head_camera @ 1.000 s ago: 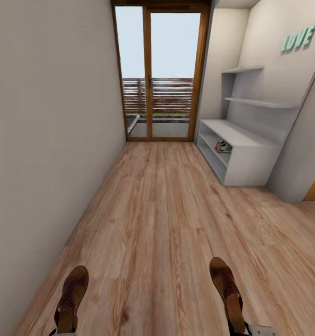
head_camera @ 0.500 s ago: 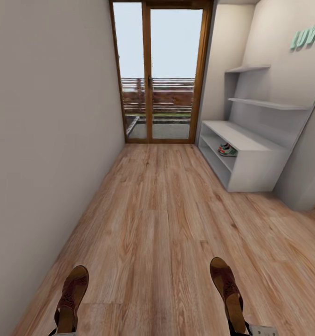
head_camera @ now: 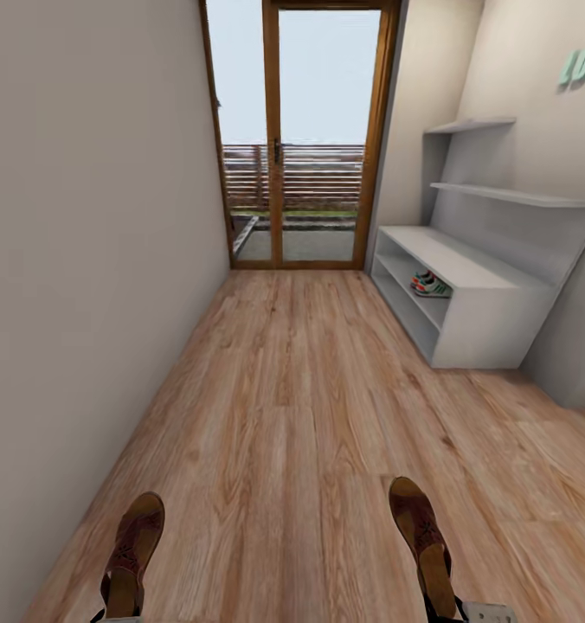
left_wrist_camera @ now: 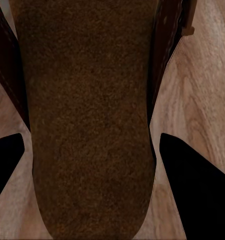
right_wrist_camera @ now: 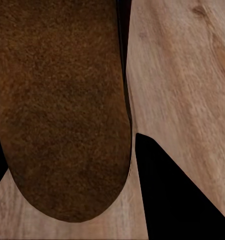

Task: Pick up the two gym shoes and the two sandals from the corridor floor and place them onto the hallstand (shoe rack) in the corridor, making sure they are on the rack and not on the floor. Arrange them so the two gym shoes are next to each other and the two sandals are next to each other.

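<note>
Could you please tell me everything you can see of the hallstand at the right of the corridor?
The hallstand is a wide, light-grey unit with a matte, painted look, standing on the wood floor against the right wall near the glazed door. It has a long bench top, open low shelf levels beneath and two stepped wall shelves above. The gym shoes sit side by side in its upper open compartment.

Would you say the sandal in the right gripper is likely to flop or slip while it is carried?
The sandal looks fairly stiff: its sole juts forward without sagging. Its rough, grainy footbed probably grips rather than slides. Held at the heel by the right gripper, it may pivot if jolted.
</note>
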